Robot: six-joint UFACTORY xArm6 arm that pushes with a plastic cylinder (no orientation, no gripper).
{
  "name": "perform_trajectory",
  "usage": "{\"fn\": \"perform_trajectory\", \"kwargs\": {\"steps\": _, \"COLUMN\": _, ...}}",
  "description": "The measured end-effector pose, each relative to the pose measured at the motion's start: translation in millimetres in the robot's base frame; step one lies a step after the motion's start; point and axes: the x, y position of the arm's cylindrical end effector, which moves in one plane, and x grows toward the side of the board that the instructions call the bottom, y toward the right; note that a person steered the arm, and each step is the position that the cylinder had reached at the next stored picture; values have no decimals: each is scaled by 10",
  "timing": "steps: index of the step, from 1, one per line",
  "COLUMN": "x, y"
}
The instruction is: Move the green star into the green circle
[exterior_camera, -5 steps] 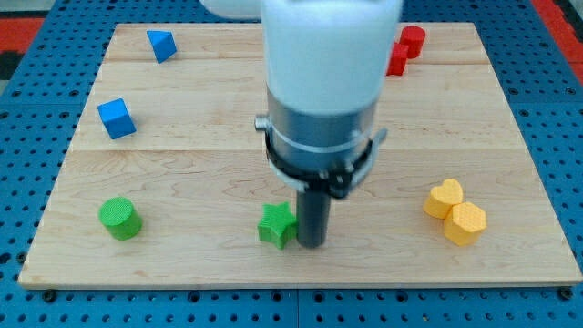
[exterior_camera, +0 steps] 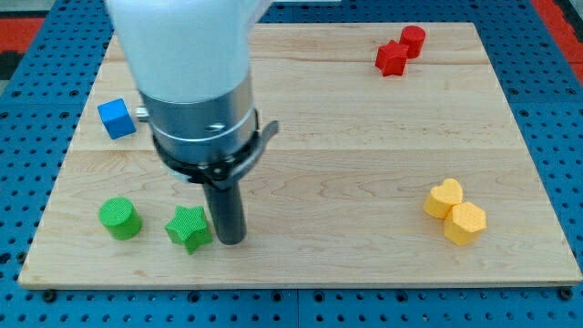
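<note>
The green star (exterior_camera: pixel 189 228) lies near the view's bottom left of the wooden board (exterior_camera: pixel 364 137). The green circle, a short green cylinder (exterior_camera: pixel 119 219), stands a little to the star's left with a small gap between them. My tip (exterior_camera: pixel 230 240) rests on the board right against the star's right side. The arm's wide grey and white body hides the board above and behind the tip.
A blue cube (exterior_camera: pixel 115 118) sits at the left. A red star (exterior_camera: pixel 392 58) and red cylinder (exterior_camera: pixel 414 40) sit at the top right. A yellow heart-like block (exterior_camera: pixel 444 198) and a yellow hexagon (exterior_camera: pixel 465 223) sit at the right.
My tip has moved left and pushed the green star left toward the green cylinder. The arm now hides the blue block at the top left and shows the red star.
</note>
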Motion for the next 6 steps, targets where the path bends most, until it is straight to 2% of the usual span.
{"fn": "perform_trajectory", "kwargs": {"steps": 2, "x": -336, "y": -428}}
{"fn": "perform_trajectory", "kwargs": {"steps": 3, "x": -845, "y": -698}}
{"fn": "perform_trajectory", "kwargs": {"steps": 5, "x": -1386, "y": -1523}}
{"fn": "perform_trajectory", "kwargs": {"steps": 6, "x": -1303, "y": -1755}}
